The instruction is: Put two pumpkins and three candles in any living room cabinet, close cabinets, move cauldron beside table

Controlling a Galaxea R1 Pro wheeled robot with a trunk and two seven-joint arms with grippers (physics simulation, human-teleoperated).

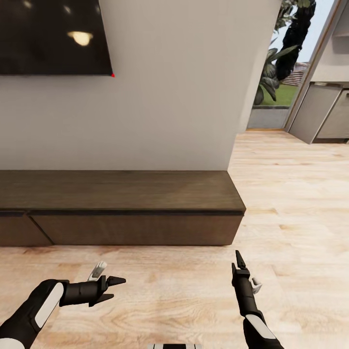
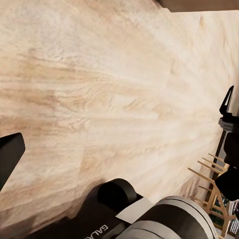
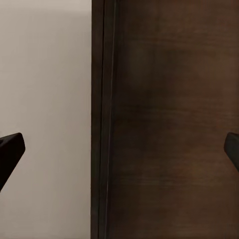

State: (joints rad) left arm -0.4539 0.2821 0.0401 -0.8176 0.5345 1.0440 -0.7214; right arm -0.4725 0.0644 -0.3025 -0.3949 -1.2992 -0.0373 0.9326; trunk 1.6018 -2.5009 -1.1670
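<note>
Pale wood flooring [image 1: 291, 203] runs up to a plain white wall [image 1: 169, 97], and against this wall the cabinet [image 1: 135, 228] is set, long and low, near the robot. Its dark brown fronts are flat, matt and without handles, all shut, so it is judged that a front must first be opened. No pumpkin, candle or cauldron is seen. The left gripper [image 1: 116, 288] is held low over the floor with its black pointed fingers apart and empty. The right gripper [image 1: 239, 264] is aimed at the cabinet front, also spread and empty, probably ready for the opening. A dark screen [image 1: 53, 36] is hung above.
</note>
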